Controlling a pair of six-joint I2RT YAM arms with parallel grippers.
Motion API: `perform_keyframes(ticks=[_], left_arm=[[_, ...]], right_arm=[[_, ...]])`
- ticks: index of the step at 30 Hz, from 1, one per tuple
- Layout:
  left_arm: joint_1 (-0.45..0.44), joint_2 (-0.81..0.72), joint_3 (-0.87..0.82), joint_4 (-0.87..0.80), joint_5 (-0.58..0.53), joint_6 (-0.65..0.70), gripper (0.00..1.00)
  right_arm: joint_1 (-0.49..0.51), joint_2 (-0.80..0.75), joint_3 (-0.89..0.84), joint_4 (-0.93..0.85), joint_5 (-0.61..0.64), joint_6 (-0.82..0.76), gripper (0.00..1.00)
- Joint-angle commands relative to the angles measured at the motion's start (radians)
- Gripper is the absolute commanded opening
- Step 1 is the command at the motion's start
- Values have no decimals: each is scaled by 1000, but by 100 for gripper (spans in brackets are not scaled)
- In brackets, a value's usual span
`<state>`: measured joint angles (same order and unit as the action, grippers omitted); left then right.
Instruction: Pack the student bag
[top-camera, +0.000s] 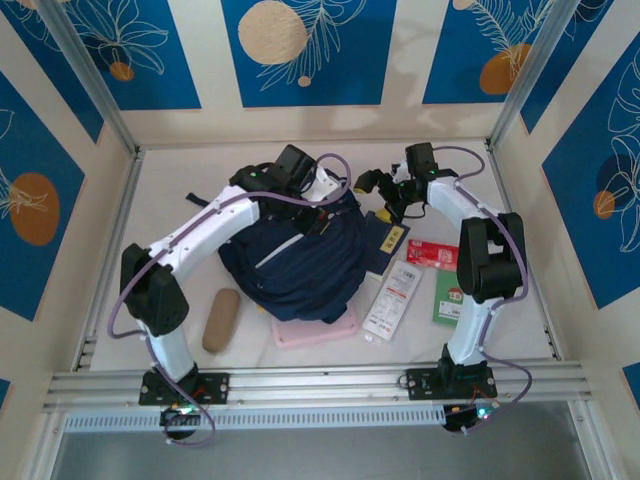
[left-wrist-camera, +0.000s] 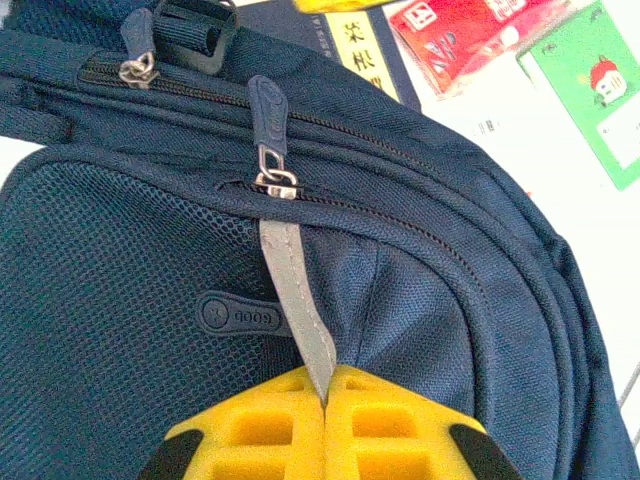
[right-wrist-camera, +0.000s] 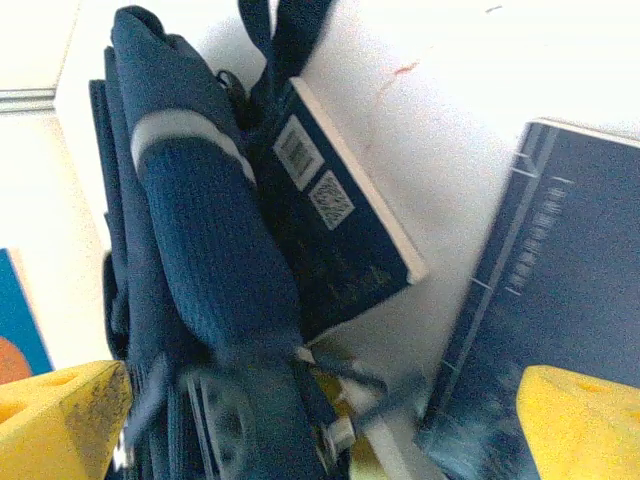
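A large navy-blue fabric backpack (top-camera: 295, 262) with grey reflective stripes lies in the middle of the pale cream worktop (top-camera: 175, 195). A flat pink rectangular pad (top-camera: 318, 332) sticks out from under the backpack's near edge, and a tan oblong fabric pouch (top-camera: 220, 320) lies just left of the backpack. On the backpack's right, a dark navy book with a yellow label (top-camera: 388, 238) touches it. Further right lie a white printed packet (top-camera: 392, 298), a red packet (top-camera: 433, 254) and a green card (top-camera: 447, 298).

Cream walls (top-camera: 150, 125) with blue panels (top-camera: 300, 50) showing orange discs and white leaf drawings stand behind and to either side of the backpack. Aluminium posts (top-camera: 85, 75) rise at the far corners, and a silver rail (top-camera: 320, 385) runs along the edge nearest the arm bases.

The left gripper (left-wrist-camera: 325, 385) is at the backpack's far end, its jaws clenched on a grey reflective strip (left-wrist-camera: 300, 300) below a zip pull (left-wrist-camera: 268, 115). The right gripper (right-wrist-camera: 320, 385) hovers by the backpack's far right corner, jaws spread wide and grasping nothing.
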<state>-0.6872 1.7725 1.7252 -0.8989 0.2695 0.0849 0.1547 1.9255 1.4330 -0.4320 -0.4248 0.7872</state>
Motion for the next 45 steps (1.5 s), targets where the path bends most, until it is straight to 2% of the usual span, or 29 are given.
perform_keyframes(ticks=[1, 4, 6, 7, 10, 13, 14, 20, 25, 30, 32, 35, 36, 37, 40, 42, 45], left_arm=[[3, -76, 22, -24, 40, 88, 0], [5, -94, 28, -35, 61, 101, 0], [14, -107, 26, -30, 71, 102, 0], [18, -112, 27, -30, 77, 105, 0], [31, -124, 24, -36, 80, 113, 0], [35, -140, 21, -43, 53, 132, 0], [34, -145, 19, -44, 39, 141, 0], [34, -154, 47, -51, -45, 192, 0], [24, -151, 67, -31, -139, 233, 0], [9, -173, -7, 92, -292, 264, 0], [9, -166, -51, 162, -331, 277, 0], [8, -132, -94, 239, -382, 297, 0], [9, -118, -96, 257, -405, 296, 0], [8, -102, -98, 278, -429, 295, 0], [8, -70, -87, 325, -487, 276, 0], [10, -66, -84, 341, -519, 254, 16], [11, -89, -79, 320, -542, 149, 49]], right_arm=[[30, 80, 62, 94, -163, 78, 99], [53, 141, 82, 207, -217, 144, 100], [69, 185, 109, 256, -253, 179, 93], [76, 200, 123, 270, -259, 192, 83], [85, 201, 107, 347, -250, 250, 41], [72, 155, 70, 429, -236, 301, 8], [65, 126, 51, 456, -223, 314, 0], [-7, -78, -127, 699, -118, 476, 0], [-17, -302, -294, 733, 48, 475, 0], [60, -544, -534, 622, 315, 409, 1], [95, -615, -656, 661, 351, 406, 4], [136, -658, -745, 656, 342, 416, 5], [154, -671, -760, 628, 349, 419, 5], [177, -683, -771, 591, 372, 433, 0], [248, -704, -777, 474, 449, 495, 0], [288, -703, -751, 365, 494, 563, 0], [342, -696, -690, 157, 573, 688, 0]])
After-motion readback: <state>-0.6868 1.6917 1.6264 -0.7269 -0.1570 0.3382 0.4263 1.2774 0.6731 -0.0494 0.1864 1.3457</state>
